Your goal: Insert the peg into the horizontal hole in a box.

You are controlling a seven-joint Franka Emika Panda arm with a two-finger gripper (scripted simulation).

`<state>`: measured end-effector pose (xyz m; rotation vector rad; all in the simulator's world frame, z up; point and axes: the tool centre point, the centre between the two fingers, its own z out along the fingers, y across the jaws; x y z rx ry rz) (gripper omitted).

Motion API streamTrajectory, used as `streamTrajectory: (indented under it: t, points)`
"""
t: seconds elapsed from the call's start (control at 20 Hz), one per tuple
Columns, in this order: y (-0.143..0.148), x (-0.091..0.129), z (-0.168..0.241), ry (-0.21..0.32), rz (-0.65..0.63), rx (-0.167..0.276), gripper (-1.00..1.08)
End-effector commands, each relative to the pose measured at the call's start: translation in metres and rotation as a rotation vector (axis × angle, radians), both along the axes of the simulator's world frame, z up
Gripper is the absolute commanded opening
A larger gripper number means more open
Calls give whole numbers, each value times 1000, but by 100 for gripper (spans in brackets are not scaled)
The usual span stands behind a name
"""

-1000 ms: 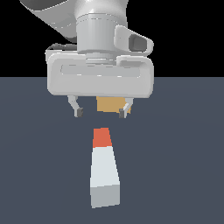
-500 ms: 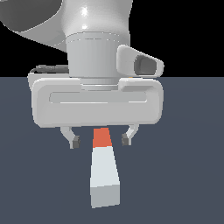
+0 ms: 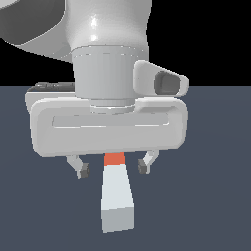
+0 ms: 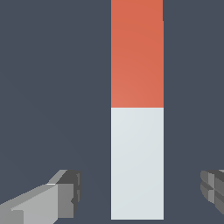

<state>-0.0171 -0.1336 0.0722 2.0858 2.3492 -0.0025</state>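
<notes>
The peg (image 3: 116, 196) lies flat on the dark table, a pale grey bar with an orange-red far end (image 3: 113, 158). It also shows in the wrist view (image 4: 137, 162), with its orange-red part (image 4: 137, 57) beyond the pale part. My gripper (image 3: 113, 169) is open and hangs over the peg, one fingertip on each side of it and apart from it. In the wrist view the gripper (image 4: 140, 192) straddles the pale part. The box and its hole are hidden behind my hand.
The large white hand body (image 3: 108, 125) fills the middle of the exterior view and blocks what lies behind it. The dark table (image 3: 211, 196) stretches around the peg.
My hand has come lower and nearer to the camera, over the peg. The fingers now straddle the peg. The tan box, seen a second ago between the fingers, is now covered.
</notes>
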Motion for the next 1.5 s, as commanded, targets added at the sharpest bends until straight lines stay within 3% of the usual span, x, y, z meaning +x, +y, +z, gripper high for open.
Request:
streamTrajectory:
  t: [0.0, 0.75, 0.8, 1.45]
  points:
    - [0, 0, -3, 0, 1, 0, 100]
    - [0, 1, -50, -1, 4, 1, 100]
    - [0, 1, -50, -1, 4, 1, -100]
    - [3, 1, -49, -1, 1, 1, -100]
